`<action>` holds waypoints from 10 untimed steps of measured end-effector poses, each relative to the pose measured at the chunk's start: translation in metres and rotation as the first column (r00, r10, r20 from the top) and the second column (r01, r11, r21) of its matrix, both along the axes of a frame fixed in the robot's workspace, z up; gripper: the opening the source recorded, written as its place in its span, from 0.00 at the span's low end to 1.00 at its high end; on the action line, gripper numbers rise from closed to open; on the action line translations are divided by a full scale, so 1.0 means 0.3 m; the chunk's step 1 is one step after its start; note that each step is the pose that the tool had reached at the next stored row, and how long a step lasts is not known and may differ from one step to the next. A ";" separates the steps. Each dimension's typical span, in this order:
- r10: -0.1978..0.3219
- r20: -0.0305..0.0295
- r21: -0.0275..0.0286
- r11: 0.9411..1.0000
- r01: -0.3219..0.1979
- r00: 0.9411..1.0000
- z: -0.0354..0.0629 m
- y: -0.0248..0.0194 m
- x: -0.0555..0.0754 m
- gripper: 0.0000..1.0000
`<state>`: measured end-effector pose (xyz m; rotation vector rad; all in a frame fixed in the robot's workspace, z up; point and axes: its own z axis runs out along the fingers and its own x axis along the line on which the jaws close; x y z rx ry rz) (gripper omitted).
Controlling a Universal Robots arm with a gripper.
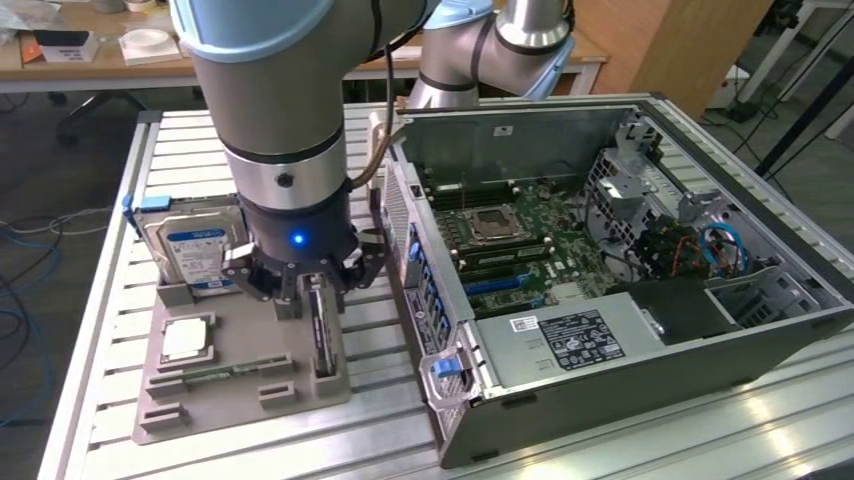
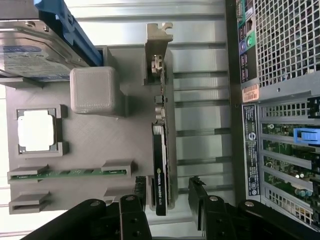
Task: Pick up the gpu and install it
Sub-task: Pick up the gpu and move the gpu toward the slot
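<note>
On the slatted aluminium table [image 1: 387,440] lies a grey holder tray [image 1: 227,400], and just beside it, on the exterior view's right, an open computer case [image 1: 587,410] on its side with the motherboard [image 1: 521,250] facing up. Behind the table are a wooden desk [image 1: 80,60] carrying white objects and a tall wooden panel [image 1: 681,40]. Loose cables [image 1: 27,230] trail over the floor on the exterior view's left.

The tray holds a hard drive [image 1: 198,250] upright in a blue bracket, a silver CPU [image 1: 187,338] in a square recess and a green memory stick [image 2: 70,173] standing on its long edge. The gpu [image 1: 322,335] stands on its edge in a slot along the tray's side nearest the case, its metal bracket at the far end.

The gripper [image 1: 316,290] hangs directly over the gpu with its jaws spread, one black finger [image 2: 142,197] on each side of the card and neither visibly pressing it. Nothing is held.

The hard drive bears a blue-and-white label, the gpu a small green mark with white lettering, the power supply a black label [image 1: 577,338] with white print, and the case's rear a white sticker [image 2: 252,145]. Of this writing only 'NVIDIA QUADRO' on the gpu can be read.
</note>
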<state>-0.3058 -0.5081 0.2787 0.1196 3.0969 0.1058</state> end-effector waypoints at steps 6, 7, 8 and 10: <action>0.000 0.000 0.006 1.000 0.000 1.000 -0.031 0.000 0.000 0.47; 0.000 0.000 0.007 1.000 0.000 1.000 -0.036 0.000 0.000 0.47; 0.000 0.000 0.007 1.000 0.000 1.000 -0.040 0.000 0.000 0.47; 0.000 0.000 0.008 1.000 0.000 1.000 -0.048 0.000 0.000 0.47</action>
